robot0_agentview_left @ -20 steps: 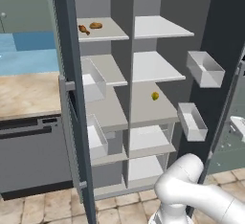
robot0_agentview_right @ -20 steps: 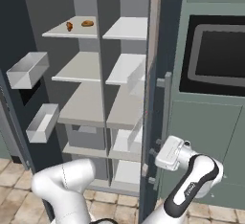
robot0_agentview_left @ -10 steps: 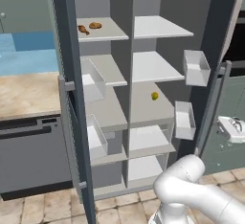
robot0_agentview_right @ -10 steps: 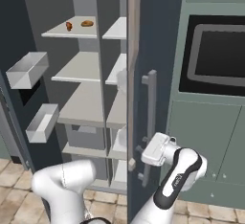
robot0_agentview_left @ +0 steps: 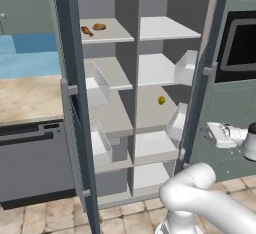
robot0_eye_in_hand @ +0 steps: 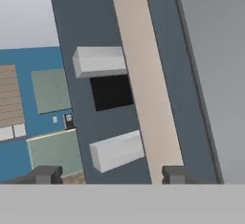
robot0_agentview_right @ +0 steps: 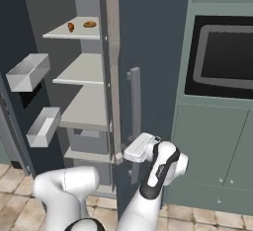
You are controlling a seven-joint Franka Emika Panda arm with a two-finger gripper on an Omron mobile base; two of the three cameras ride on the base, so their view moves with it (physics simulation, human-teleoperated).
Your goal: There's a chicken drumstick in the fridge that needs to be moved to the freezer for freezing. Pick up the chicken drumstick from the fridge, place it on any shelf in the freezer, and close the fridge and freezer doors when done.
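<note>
Two doors are not shut yet, and that is where things can go wrong. The chicken drumstick (robot0_agentview_left: 86,30) lies on the top shelf (robot0_agentview_left: 120,34) of the freezer (robot0_agentview_left: 107,113), just beside a round brown bun (robot0_agentview_left: 99,26), so the moving part looks done.

The gripper (robot0_agentview_right: 141,147) sits low against the outside of the fridge door (robot0_agentview_right: 148,52), close to the grey handle (robot0_agentview_right: 134,106). Its fingertips (robot0_eye_in_hand: 45,174) stand wide apart with nothing between them, so it holds nothing and can only push.

That fridge door is partly closed. A push with open fingers on a flat door can slide off, and then the door may stop short and leave a gap. Cold air would get out.

The white arm (robot0_agentview_right: 69,185) bends low in front of the fridge (robot0_agentview_left: 160,68). If it does not get out of the way, the door could bump it.

The freezer door (robot0_agentview_left: 75,103) stands wide open on the left. If the robot forgets it, the drumstick will not freeze well.
</note>
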